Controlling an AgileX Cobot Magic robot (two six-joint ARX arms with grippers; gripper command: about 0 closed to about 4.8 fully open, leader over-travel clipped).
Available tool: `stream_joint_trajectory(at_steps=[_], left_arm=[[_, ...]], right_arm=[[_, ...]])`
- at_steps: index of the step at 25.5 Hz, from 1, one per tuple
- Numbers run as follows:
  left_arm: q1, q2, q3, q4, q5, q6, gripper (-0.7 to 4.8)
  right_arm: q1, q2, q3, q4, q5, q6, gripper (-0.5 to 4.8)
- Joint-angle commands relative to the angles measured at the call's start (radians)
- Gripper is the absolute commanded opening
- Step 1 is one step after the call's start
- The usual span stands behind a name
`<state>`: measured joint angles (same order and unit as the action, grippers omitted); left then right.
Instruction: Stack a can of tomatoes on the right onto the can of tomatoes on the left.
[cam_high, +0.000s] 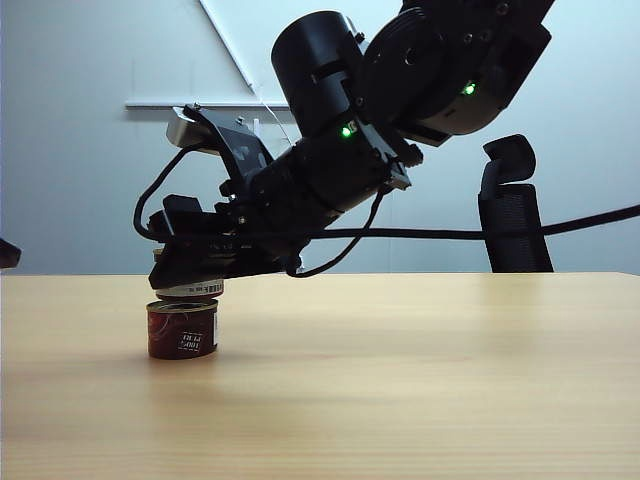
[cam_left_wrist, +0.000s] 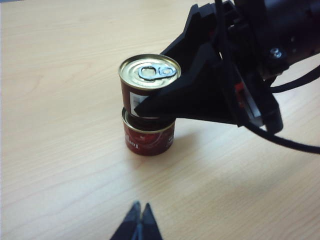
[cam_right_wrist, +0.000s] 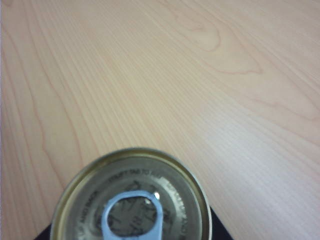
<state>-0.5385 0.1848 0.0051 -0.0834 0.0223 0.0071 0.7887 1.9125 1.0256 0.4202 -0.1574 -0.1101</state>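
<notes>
Spanning the whole scene, the wooden tabletop (cam_high: 420, 370) carries little besides the two tomato cans, which sit toward the left of the exterior view. Over it the right arm (cam_high: 400, 90) reaches well across the middle, its right gripper (cam_left_wrist: 165, 102) clamped around the upper can (cam_left_wrist: 149, 80), black fingers (cam_left_wrist: 200, 95) pressed to the can's side and the pull-tab lid facing up. That can is upright, its axis vertical, and sits directly over the lower can (cam_left_wrist: 148, 136), which rests on the tabletop. The one relation that matters is how the two line up: from the left wrist view the upper can looks shifted slightly off the lower rim, and from the exterior view it seems to touch or all but touch the lid below, though I cannot tell whether its weight is resting there. My judgement is that the stack is nearly made, and that releasing calls for the axes to agree first. The left gripper (cam_left_wrist: 139, 222) hangs well apart from the cans, its tips closed together and empty.
</notes>
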Motion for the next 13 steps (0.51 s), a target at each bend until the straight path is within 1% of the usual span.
stream_joint_trajectory(at_steps=[1, 2, 4, 13], left_arm=[[0.001, -0.012, 0.004, 0.011, 0.0, 0.0, -0.04], [0.001, -0.014, 0.004, 0.01, 0.0, 0.0, -0.04], [0.001, -0.014, 0.004, 0.01, 0.0, 0.0, -0.04], [0.001, -0.024, 0.004, 0.01, 0.0, 0.0, -0.04]], right_arm=[[0.003, -0.003, 0.006, 0.03, -0.002, -0.003, 1.54], [0.003, -0.003, 0.006, 0.03, -0.002, -0.003, 1.65], [0.003, -0.003, 0.006, 0.029, -0.002, -0.003, 1.71], [0.02, -0.002, 0.006, 0.024, -0.005, -0.002, 1.71]])
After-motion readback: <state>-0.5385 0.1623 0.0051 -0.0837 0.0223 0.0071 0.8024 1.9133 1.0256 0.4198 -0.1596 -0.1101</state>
